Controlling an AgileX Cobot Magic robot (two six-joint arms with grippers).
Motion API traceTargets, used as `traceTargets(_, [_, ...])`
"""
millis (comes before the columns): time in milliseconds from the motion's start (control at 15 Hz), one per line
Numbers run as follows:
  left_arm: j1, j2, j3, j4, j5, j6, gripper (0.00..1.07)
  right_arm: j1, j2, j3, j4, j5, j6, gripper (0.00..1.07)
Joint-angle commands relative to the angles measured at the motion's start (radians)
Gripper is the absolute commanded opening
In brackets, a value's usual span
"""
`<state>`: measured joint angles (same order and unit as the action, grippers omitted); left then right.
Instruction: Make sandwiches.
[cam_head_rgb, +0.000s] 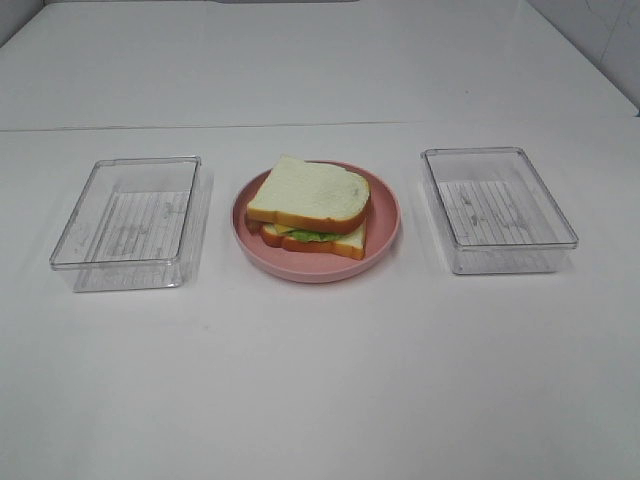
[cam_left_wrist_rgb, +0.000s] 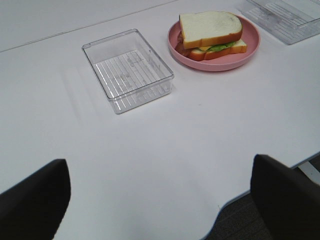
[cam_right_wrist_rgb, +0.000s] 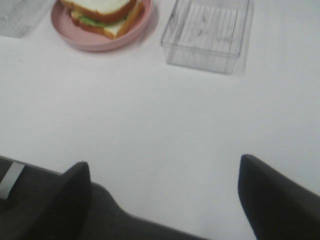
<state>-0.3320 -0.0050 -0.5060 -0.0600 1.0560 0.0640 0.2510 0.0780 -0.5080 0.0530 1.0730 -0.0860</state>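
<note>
A sandwich (cam_head_rgb: 310, 205) of two white bread slices with orange-brown crust, with green lettuce and yellow cheese between them, sits on a pink round plate (cam_head_rgb: 385, 235) in the middle of the table. It also shows in the left wrist view (cam_left_wrist_rgb: 211, 34) and the right wrist view (cam_right_wrist_rgb: 105, 15). Neither arm shows in the exterior view. My left gripper (cam_left_wrist_rgb: 160, 200) is open and empty, well back near the table's front edge. My right gripper (cam_right_wrist_rgb: 162, 200) is open and empty, also back at the front edge.
A clear plastic box (cam_head_rgb: 130, 222) stands left of the plate, and another clear box (cam_head_rgb: 497, 208) stands right of it; both hold nothing. The table's front edge (cam_left_wrist_rgb: 235, 200) lies close under the left gripper.
</note>
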Motion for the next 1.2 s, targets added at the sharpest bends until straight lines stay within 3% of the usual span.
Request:
traceTargets(67, [-0.001,-0.022,0.006,-0.004,-0.009,-0.001,0.93,0.000,-0.081,0.007,0.017,-0.016,-0.040,0.76])
traceTargets(1000, [0.000,-0.022,0.006,-0.004,-0.009,-0.001,0.93,-0.017,-0.094,0.007,0.025,-0.016,-0.038,0.76])
traceTargets(1067, [0.033,-0.022,0.006,-0.004,-0.009,-0.001,0.93,-0.048,-0.094,0.007,0.024,-0.016,-0.038,0.76])
traceTargets(1133, [0.135,-0.022,0.006,-0.004,-0.009,-0.001,0.93,-0.126,-0.094,0.007,0.024,-0.016,-0.038,0.76])
traceTargets(1200, [0.160,-0.022,0.006,-0.004,-0.009,-0.001,0.93,-0.157,-0.094,0.007,0.024,-0.016,-0.038,0.76])
